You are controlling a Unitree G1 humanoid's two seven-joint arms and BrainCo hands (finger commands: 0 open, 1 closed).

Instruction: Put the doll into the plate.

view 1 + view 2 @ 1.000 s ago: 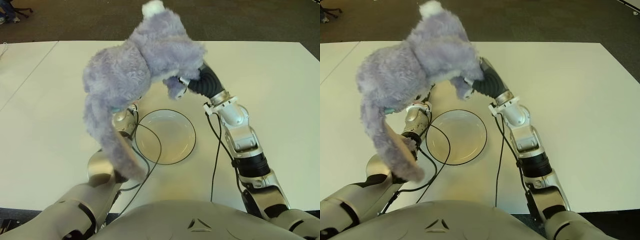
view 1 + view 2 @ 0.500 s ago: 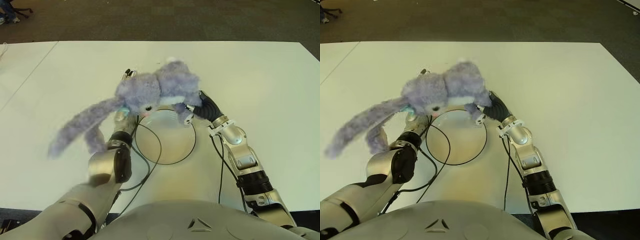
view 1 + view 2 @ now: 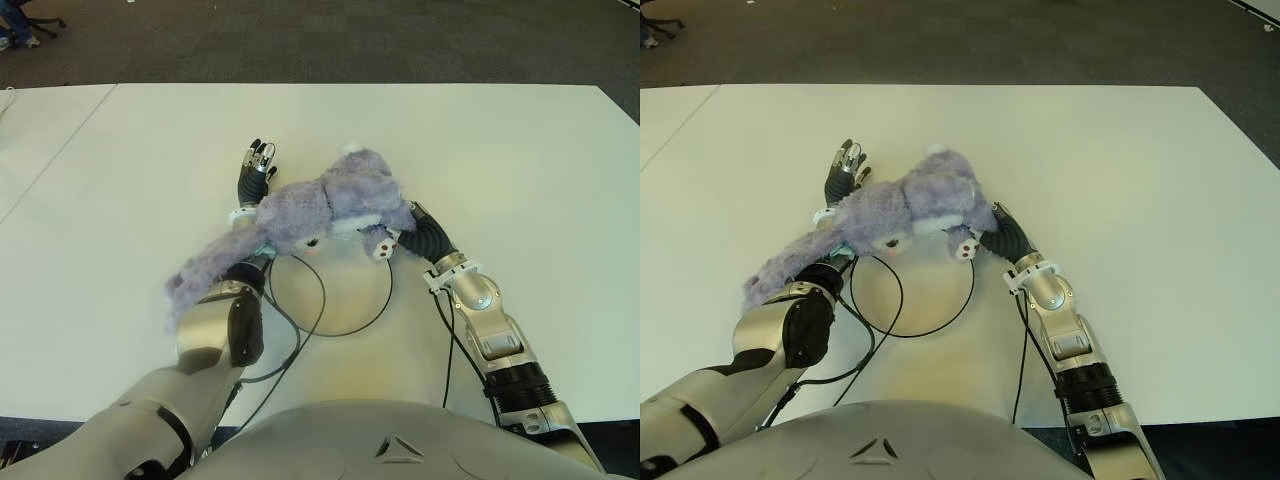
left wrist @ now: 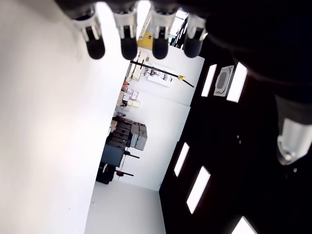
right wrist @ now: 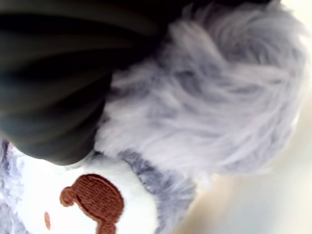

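Left eye view: fluffy lilac plush doll (image 3: 310,215) is lying across the round black-rimmed white plate's (image 3: 345,325) far edge, right hand (image 3: 408,232) clamping it, left hand (image 3: 255,170) beyond, fingers spread, empty.

arms: silver-grey shells, black joints | hands: black, fingers (image 3: 262,155) silver-banded, black-tipped | cables: black, along both forearms
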